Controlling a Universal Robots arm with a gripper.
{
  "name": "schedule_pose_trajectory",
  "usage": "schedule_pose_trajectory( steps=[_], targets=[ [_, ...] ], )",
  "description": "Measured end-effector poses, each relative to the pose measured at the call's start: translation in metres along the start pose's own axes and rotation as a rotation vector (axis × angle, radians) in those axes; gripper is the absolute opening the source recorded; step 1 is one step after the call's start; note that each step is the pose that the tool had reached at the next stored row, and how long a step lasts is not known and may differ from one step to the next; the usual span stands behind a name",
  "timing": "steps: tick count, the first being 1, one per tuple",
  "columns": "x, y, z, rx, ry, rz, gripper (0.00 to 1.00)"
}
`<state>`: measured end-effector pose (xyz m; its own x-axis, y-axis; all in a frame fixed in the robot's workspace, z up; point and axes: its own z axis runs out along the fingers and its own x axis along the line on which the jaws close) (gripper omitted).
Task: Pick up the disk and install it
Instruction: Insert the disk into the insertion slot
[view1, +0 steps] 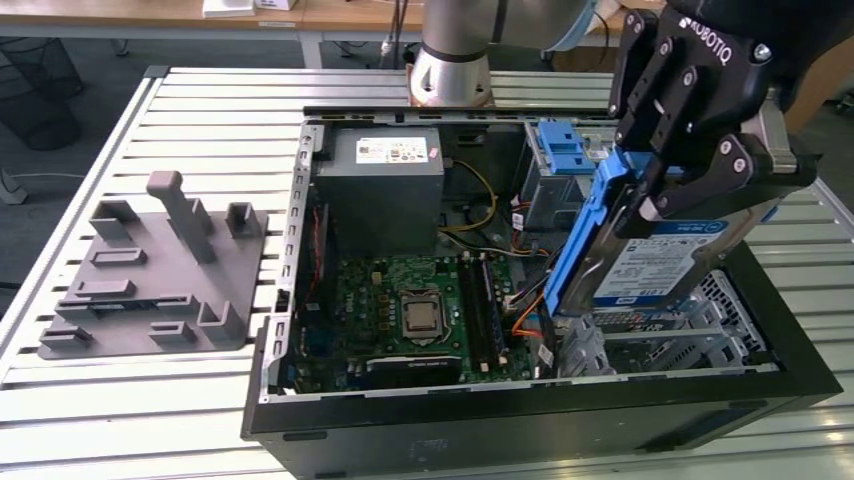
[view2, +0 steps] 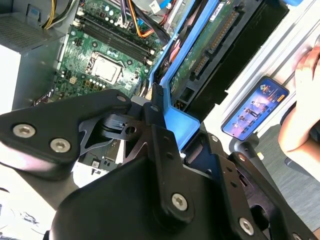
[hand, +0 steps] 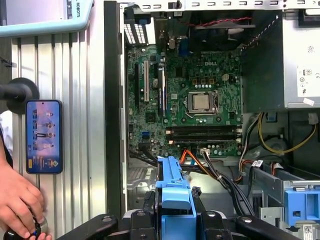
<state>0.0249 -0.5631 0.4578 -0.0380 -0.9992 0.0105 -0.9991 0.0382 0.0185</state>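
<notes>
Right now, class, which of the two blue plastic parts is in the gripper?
The blue rail on the disk, clamped by the gripper; the other blue piece sits inside the computer case, ungripped.

From here the gripper (view1: 707, 190) runs off the exterior view's top edge. Its fingers (view1: 650, 140) cover the upper edge of the disk (view1: 661, 265), so I can't see where they meet it. The disk blocks the corner of the case (view1: 534, 432) behind it, and I cannot tell whether its lower end touches anything there. In the first wrist view a person's hand (hand: 17, 202) is cut off at the picture's edge. The print on the handheld screen (hand: 44, 136) near it is too small to make out. The grey box (hand: 300, 55) is cut off too.
</notes>
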Motion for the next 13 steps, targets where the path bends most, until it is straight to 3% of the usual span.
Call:
schedule_pose_trajectory(
  steps=[13],
  targets=[
    [0.0001, -0.0073, 0.0010, 0.0000, 0.0009, 0.001, 0.37]
  ],
)
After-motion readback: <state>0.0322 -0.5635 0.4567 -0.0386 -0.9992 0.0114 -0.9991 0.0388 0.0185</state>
